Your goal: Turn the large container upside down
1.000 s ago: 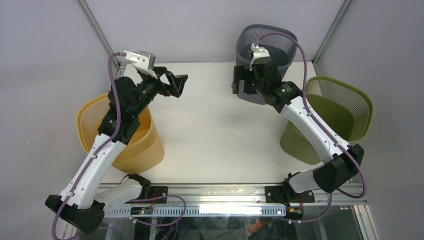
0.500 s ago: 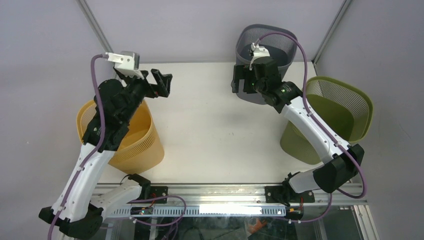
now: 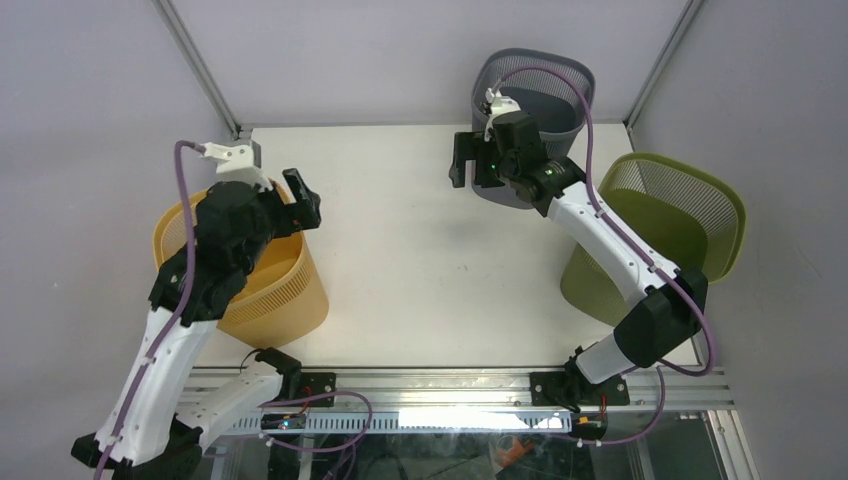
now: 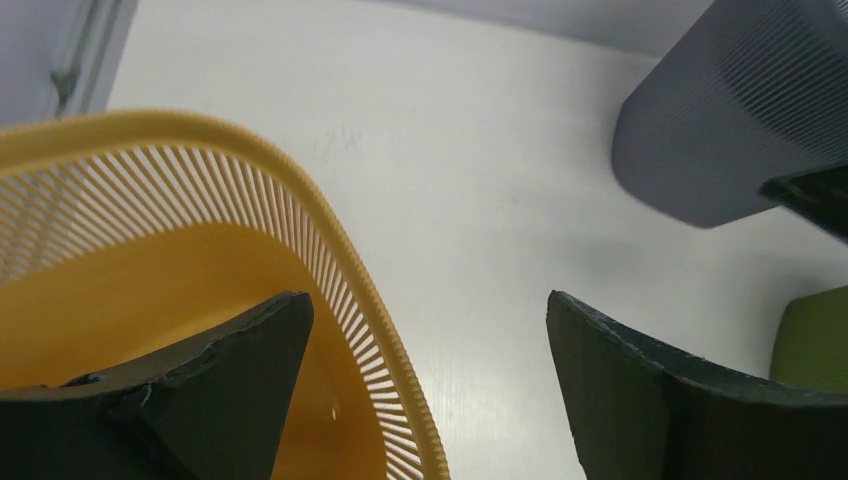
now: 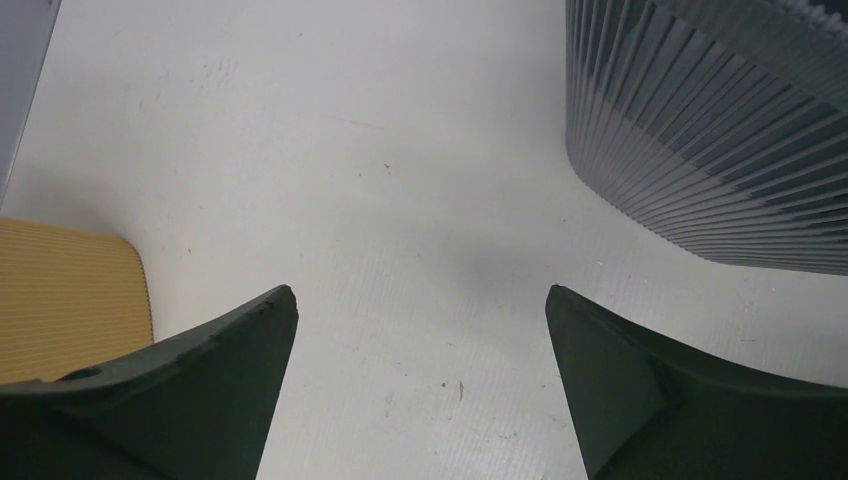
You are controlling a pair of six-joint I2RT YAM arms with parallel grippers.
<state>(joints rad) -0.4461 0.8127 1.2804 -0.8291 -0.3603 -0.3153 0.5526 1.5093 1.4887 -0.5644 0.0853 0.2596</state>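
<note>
Three mesh containers stand upright: a yellow one at the left, a grey one at the back and a green one at the right. My left gripper is open over the yellow container's far right rim. One finger is inside the container, the other is outside over the table, and neither touches the rim. My right gripper hangs open over bare table, just left of the grey container, with nothing between its fingers.
The grey container and a bit of the green one show beyond the left fingers. A corner of the yellow container shows left of the right fingers. Metal frame posts stand at the table's back corners.
My left arm has drawn back and to the left, bringing its gripper from over the table's far side down to the yellow container's rim. The right gripper has shifted slightly left.
</note>
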